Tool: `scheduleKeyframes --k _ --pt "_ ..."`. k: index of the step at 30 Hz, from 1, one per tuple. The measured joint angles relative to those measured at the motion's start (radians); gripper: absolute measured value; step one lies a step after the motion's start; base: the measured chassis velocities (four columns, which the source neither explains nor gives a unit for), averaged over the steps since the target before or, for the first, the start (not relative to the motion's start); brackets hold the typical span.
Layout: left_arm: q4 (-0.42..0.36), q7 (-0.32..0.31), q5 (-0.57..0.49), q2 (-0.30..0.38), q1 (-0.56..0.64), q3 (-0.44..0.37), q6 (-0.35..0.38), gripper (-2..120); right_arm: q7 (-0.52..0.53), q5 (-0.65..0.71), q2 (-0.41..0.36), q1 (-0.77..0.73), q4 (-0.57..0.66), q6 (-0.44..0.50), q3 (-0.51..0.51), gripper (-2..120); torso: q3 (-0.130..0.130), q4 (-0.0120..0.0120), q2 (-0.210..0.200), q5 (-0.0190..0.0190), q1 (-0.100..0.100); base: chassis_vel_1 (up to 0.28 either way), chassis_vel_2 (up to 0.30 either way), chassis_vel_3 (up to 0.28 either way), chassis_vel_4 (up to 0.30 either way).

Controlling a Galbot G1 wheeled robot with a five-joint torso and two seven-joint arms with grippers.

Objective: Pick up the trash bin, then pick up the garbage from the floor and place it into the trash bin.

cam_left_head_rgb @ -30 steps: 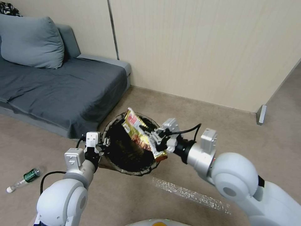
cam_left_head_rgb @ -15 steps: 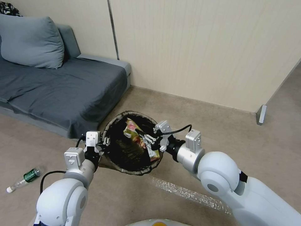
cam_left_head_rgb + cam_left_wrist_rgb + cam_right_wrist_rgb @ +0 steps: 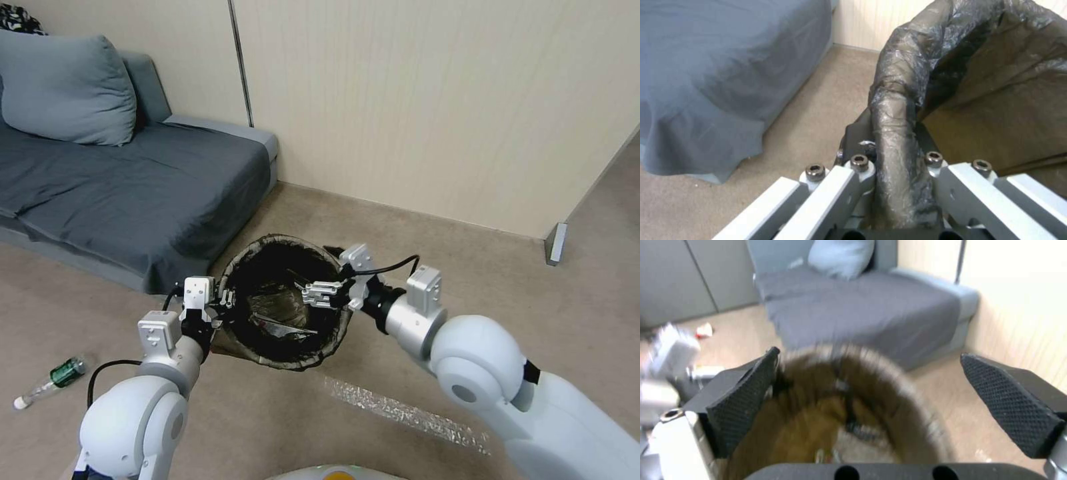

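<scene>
The trash bin [image 3: 337, 327], with its dark liner folded over the rim, hangs tilted above the floor. My left gripper [image 3: 898, 166] is shut on the left part of its rim [image 3: 896, 133]; it also shows in the head view [image 3: 217, 308]. My right gripper [image 3: 321, 293] hovers over the bin's mouth, open with nothing between its fingers [image 3: 742, 400]. Crumpled garbage [image 3: 280, 319] lies dimly inside the bin. A clear green-labelled bottle [image 3: 61, 375] lies on the floor to my left. A slim clear wrapper [image 3: 407, 412] lies on the carpet just in front of me.
A grey sofa [image 3: 133, 180] with a cushion [image 3: 63, 87] stands to the left, close behind the bin. A beige wall [image 3: 433, 113] runs behind. A red-and-white wrapper [image 3: 704, 330] lies on the floor beyond the sofa's end. Open carpet stretches to the right.
My right gripper lowered the yellow snack bag into the bin and opened; the bag has dropped inside. The left gripper and bin have stayed put.
</scene>
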Motion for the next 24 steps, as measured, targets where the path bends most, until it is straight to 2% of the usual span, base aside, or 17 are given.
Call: scheduleKeyframes --k 1,4,8,11,12,15,16,18,19,21,24 --pt "0.000 0.000 0.000 0.000 0.000 0.000 0.000 3 0.000 0.000 0.000 0.000 0.000 0.000 0.000 100 0.000 0.0000 0.000 0.0000 0.000 0.000 0.000 0.000 0.000" --pt "0.001 0.000 -0.004 0.003 -0.003 -0.001 0.001 3 -0.009 0.054 -0.023 -0.037 0.063 0.011 0.151 100 0.000 -0.0003 0.000 0.0000 0.000 0.000 0.000 0.000 0.000" --pt "0.002 0.000 -0.008 0.005 -0.005 -0.003 0.002 3 0.017 0.079 -0.023 -0.062 0.091 0.041 0.213 100 0.000 -0.0004 0.000 0.0001 0.000 0.000 0.000 0.000 0.000" --pt "0.006 0.000 -0.009 0.007 -0.006 -0.005 0.003 3 0.056 0.109 -0.005 -0.122 0.107 0.071 0.334 100 0.000 0.0000 0.000 0.0000 0.000 0.000 0.000 0.000 0.000" --pt "0.006 0.000 -0.009 0.007 -0.006 -0.005 0.003 3 0.056 0.109 -0.005 -0.122 0.107 0.071 0.334 100 0.000 0.0000 0.000 0.0000 0.000 0.000 0.000 0.000 0.000" --pt "0.006 0.000 -0.012 0.009 -0.007 -0.006 0.003 3 0.052 0.064 0.011 -0.216 0.062 0.075 0.474 100 0.000 -0.0001 0.000 0.0002 0.000 0.000 0.000 0.000 0.000" --pt "0.006 0.000 -0.012 0.009 -0.007 -0.006 0.003 3 0.052 0.064 0.011 -0.216 0.062 0.075 0.474 100 0.000 -0.0001 0.000 0.0002 0.000 0.000 0.000 0.000 0.000" --pt "0.006 0.001 -0.015 0.011 -0.009 -0.009 0.003 3 0.017 -0.022 0.028 -0.313 0.010 0.099 0.592 100 0.000 -0.0001 0.000 0.0001 0.000 0.000 0.000 0.000 0.000" --pt "0.006 0.001 -0.015 0.011 -0.009 -0.009 0.003 3 0.017 -0.022 0.028 -0.313 0.010 0.099 0.592 100 0.000 -0.0001 0.000 0.0001 0.000 0.000 0.000 0.000 0.000" --pt "0.006 0.001 -0.016 0.010 -0.009 -0.011 0.002 3 -0.017 -0.109 0.053 -0.398 -0.042 0.142 0.674 100 0.000 -0.0003 0.000 0.0002 0.000 0.000 0.000 0.000 0.000" --pt "0.006 0.003 -0.023 0.008 -0.007 -0.018 0.000 3 -0.051 -0.158 0.086 -0.465 -0.101 0.175 0.743 100 0.000 -0.0003 0.000 0.0001 0.000 0.000 0.000 0.000 0.000"
